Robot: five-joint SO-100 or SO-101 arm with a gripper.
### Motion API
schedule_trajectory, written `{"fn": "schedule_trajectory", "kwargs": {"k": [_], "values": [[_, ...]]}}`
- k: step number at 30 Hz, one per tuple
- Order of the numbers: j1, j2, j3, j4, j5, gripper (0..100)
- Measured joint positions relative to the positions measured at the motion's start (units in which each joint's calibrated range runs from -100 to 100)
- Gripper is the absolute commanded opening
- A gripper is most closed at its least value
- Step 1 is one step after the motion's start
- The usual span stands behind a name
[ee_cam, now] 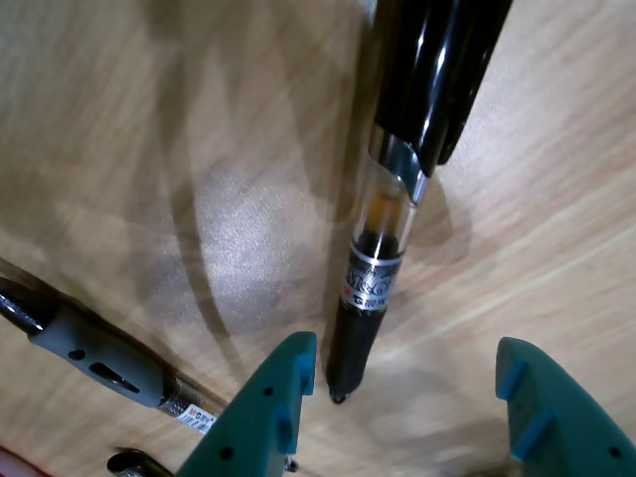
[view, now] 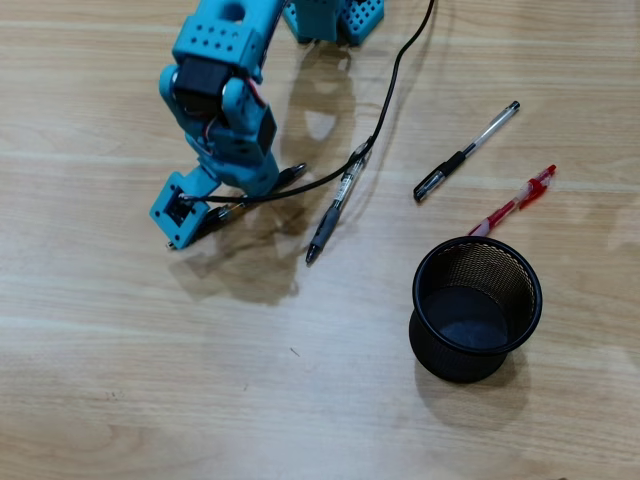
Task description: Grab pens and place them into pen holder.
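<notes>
Between spread hand point(ee_cam: 407, 397) fingers, black pen point(ee_cam: 373, 278), other pens close by

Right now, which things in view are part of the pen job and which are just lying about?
Job: black pen between the open gripper's jaws; grey-black clicker pen; clear pen with black cap; red-and-clear pen; pen holder, empty.

Lying about: black cable, draped over the table.
</notes>
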Motion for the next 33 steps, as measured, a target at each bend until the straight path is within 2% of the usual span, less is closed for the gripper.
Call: {"fn": "schedule_trajectory", "kwargs": {"k": [10,12,14,15,16,30,33], "values": [[0.1,7.1,-1.2,-5.1,-0.1,21],[0.1,7.5,-1.3,-5.3,-0.1,16],[0.1,7.6,-1.3,-5.3,-0.1,10],[0.1,7.6,-1.3,-5.3,-0.1,3],[0.1,7.6,-1.3,-5.3,-0.1,1],[0.1,5.9,-1.3,-5.4,0.0,2],[0.8,4.0,-1.2,-5.4,1.8,2]]}}
